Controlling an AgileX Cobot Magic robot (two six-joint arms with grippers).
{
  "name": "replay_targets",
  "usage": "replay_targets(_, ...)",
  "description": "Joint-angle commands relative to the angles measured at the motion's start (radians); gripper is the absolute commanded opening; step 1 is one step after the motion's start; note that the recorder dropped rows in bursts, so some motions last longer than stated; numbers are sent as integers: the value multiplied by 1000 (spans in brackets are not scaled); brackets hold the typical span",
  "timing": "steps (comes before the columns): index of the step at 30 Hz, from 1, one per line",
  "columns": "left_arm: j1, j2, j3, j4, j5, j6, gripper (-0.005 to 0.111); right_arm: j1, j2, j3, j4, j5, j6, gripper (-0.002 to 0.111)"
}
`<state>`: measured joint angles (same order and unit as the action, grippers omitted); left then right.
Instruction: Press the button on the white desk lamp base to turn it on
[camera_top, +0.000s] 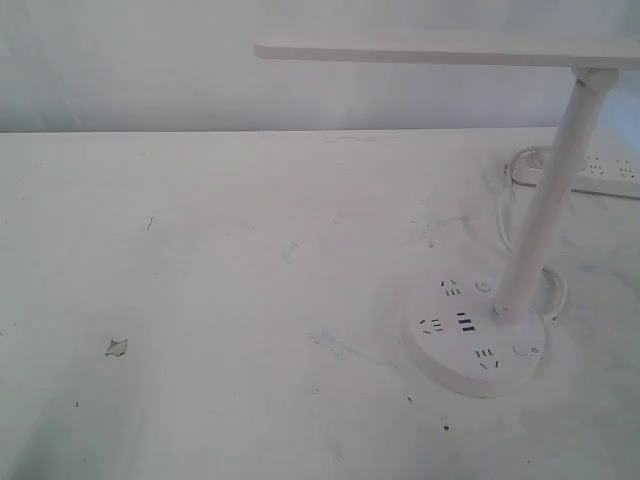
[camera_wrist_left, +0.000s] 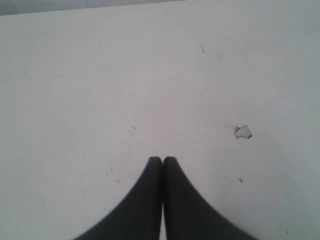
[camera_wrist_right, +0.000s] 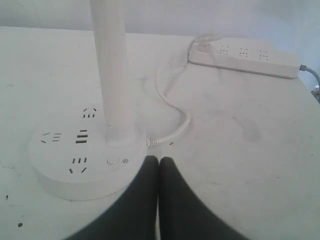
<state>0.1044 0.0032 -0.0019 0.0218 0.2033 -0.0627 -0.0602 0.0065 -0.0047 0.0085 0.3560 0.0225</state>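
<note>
The right gripper (camera_wrist_right: 159, 160) has its two dark fingers pressed together with nothing between them; in the right wrist view its tips sit just beside the rim of the white desk lamp base (camera_wrist_right: 60, 176), and whether they touch it cannot be told. The button (camera_wrist_right: 113, 161) lies near those tips on the top of the base, at the foot of the slanted stem (camera_wrist_right: 112, 65), with a tiny icon mark alongside. The left gripper (camera_wrist_left: 162, 159) is likewise closed and empty, over a bare stretch of the white table (camera_wrist_left: 100, 75) near a small chip (camera_wrist_left: 243, 132) in its surface. Neither gripper shows in the exterior view, where the base stands at the table's right side. A white cable (camera_wrist_right: 172, 102) runs from the base to a power strip (camera_wrist_right: 245, 59) farther back on the table
</note>
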Motion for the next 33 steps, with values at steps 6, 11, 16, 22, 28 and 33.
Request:
replay_targets(6,-8,-3,2,0,-2,0,0,-5,-6,5,-2,-17,1,0)
replay_targets(11,-8,-3,2,0,-2,0,0,-5,-6,5,-2,-17,1,0)
replay_targets(16,-8,-3,2,0,-2,0,0,-4,-6,5,-9,-31,1,0)
replay_targets(22,-8,-3,2,0,-2,0,0,-4,-6,5,-17,-261,0,0)
replay_targets(28,-8,-3,2,0,-2,0,0,-4,-6,5,-17,-502,0,0)
replay_targets(33,-8,-3,2,0,-2,0,0,-4,-6,5,-9,-660,0,0)
